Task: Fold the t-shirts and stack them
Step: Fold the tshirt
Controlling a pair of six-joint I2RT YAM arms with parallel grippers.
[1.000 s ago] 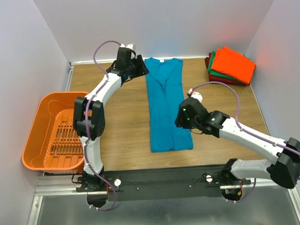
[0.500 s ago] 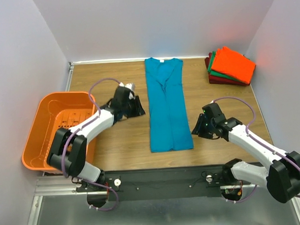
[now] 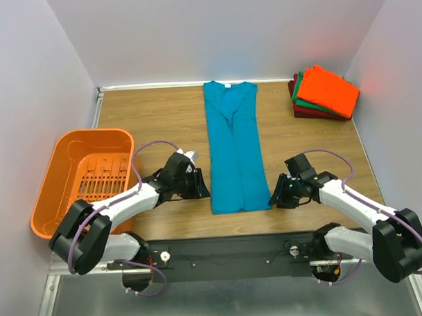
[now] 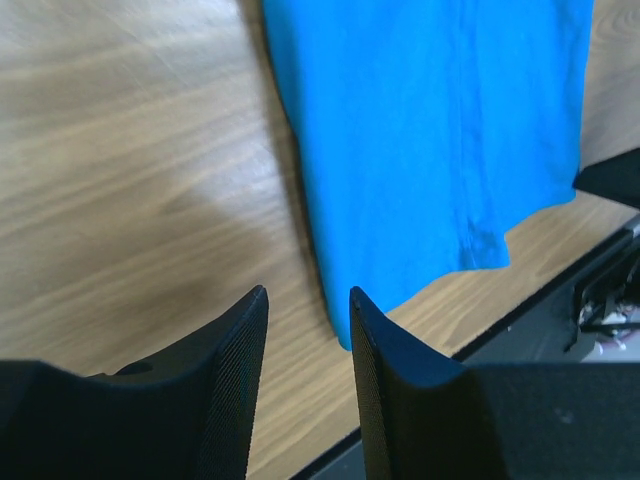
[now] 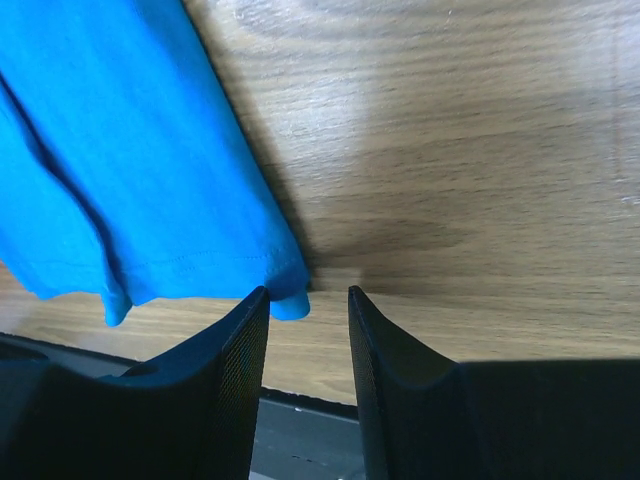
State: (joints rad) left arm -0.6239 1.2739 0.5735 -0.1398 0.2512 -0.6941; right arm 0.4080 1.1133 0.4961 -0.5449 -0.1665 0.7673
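Both arms are low at the near hem of the teal-blue cloth t-shirt (image 3: 233,147)! It lies in a long narrow strip down the middle of the wooden table (image 3: 154,118), its long axis running from the far edge to the bases. The left end effector (image 4: 308,300) sits just left of one hem corner. The right end effector (image 5: 308,295) has the other corner at its fingertips and looks the nearer. Both are narrowly parted and grip nothing. The cloth lies flat, with one soft centre crease.

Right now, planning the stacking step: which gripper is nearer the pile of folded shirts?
Right. The right gripper is at the blue shirt's near right corner, on the pile's side; the left gripper is at its near left corner, across the shirt.
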